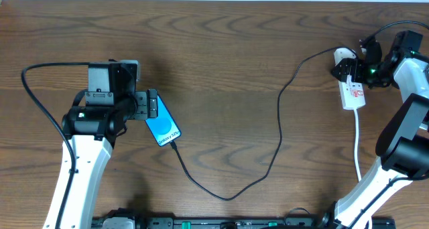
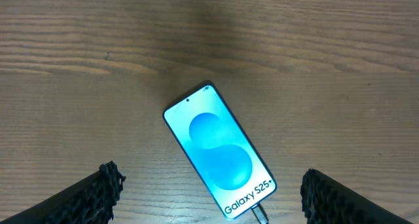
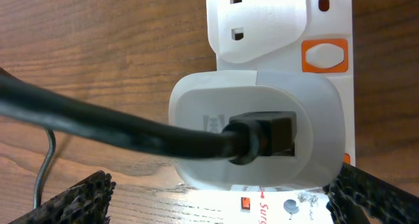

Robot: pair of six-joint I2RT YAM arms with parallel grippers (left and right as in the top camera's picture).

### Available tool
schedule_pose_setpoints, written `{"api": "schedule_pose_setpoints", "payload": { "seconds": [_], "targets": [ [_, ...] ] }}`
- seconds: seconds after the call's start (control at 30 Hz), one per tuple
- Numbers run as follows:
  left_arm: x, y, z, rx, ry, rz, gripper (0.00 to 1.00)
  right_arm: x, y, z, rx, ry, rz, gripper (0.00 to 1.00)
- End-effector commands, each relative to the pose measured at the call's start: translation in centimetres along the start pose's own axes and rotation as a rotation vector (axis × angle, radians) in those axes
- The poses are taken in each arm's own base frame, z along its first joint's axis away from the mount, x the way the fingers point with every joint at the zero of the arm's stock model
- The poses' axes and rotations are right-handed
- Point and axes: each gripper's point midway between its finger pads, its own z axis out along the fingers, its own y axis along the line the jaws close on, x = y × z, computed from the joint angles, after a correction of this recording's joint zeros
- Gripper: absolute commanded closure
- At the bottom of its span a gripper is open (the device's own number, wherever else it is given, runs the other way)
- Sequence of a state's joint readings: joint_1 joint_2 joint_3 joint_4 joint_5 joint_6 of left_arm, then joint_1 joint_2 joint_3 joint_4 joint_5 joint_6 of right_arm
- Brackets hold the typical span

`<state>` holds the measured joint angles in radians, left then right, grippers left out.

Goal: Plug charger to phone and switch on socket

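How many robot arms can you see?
2. The left arm reaches over the phone on the table's left side; the right arm reaches the white socket at far right. None seem hidden.

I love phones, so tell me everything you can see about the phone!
The phone is a slim, black-framed rectangle with a glossy bright blue screen, a darker blue blob and black "Galaxy S25+" text near its bottom end. A tiny camera dot sits at the top. It lies flat, screen up, slanted on the wooden table. The charger meets its bottom end, seemingly plugged in. The open left gripper hovers above, not touching.
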<state>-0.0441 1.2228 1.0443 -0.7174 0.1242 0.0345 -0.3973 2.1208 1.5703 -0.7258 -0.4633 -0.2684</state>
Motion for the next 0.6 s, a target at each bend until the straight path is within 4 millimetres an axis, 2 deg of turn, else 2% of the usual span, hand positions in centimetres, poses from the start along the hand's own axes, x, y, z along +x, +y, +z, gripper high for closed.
{"api": "schedule_pose_setpoints", "payload": {
  "seconds": [0.0, 0.57],
  "targets": [
    [-0.09, 0.11, -0.20, -0.011, -0.007, 0.017, 0.11, 0.46, 1.57, 0.71, -0.081, 0.019, 0.030, 0.01],
    [-0.09, 0.12, -0.20, -0.011, -0.007, 0.017, 0.10, 1.03, 1.67, 1.04, -0.085, 0.031, 0.035, 0.01]
  ]
}}
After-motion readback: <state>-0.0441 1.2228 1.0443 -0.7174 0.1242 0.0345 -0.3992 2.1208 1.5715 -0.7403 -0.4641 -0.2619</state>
